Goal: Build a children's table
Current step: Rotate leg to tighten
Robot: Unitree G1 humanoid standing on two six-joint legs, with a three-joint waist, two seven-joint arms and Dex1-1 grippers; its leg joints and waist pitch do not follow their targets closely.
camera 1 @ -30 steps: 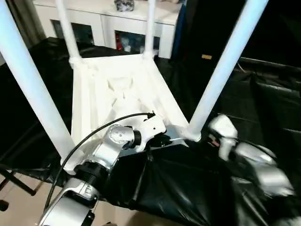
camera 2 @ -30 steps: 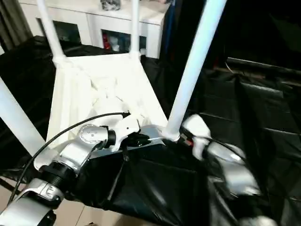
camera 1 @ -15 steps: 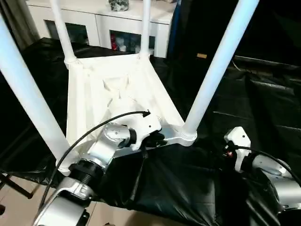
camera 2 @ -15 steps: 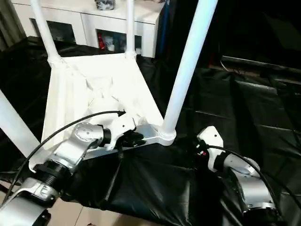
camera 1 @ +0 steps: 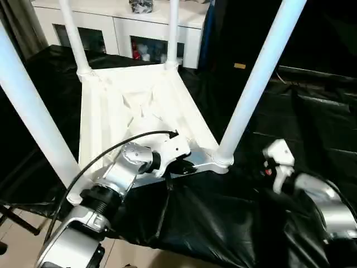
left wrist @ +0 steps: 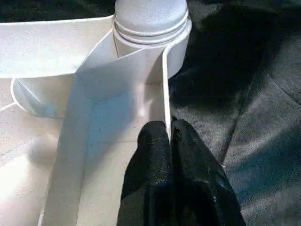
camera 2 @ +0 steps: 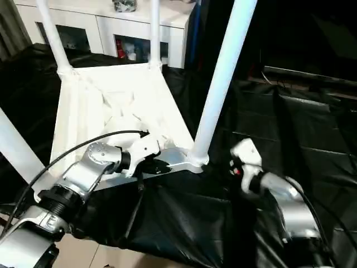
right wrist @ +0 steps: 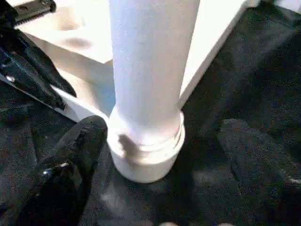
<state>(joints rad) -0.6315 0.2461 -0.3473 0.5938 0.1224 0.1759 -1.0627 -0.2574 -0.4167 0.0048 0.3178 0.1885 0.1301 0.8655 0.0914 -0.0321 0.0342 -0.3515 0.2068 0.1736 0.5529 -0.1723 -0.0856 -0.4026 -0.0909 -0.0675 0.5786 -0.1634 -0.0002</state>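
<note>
The white children's table [camera 1: 139, 111] lies upside down on black sheeting, ribbed underside up, with its legs standing in the corner sockets. My left gripper [left wrist: 170, 126] is shut on the thin near rim [left wrist: 165, 84] of the top, right beside the near right socket [left wrist: 150, 28]; it also shows from above as my left gripper [camera 1: 187, 166]. My right gripper [right wrist: 160, 136] is open, with one black finger [right wrist: 77, 146] on each side of the base of the near right leg [right wrist: 148, 70], not touching it. My right forearm [camera 1: 312, 192] lies just right of that leg [camera 1: 254, 84].
A white cabinet with glass doors [camera 1: 139, 33] stands behind the table. Black sheeting [camera 1: 223, 223] covers the work surface and drops off at its near edge to a light floor [camera 1: 22, 245]. A black cable [camera 1: 111, 153] loops over my left wrist.
My right arm pulled back from the near right leg, then moved slightly closer to it again. My left gripper kept its hold on the rim. The camera shifted a little.
</note>
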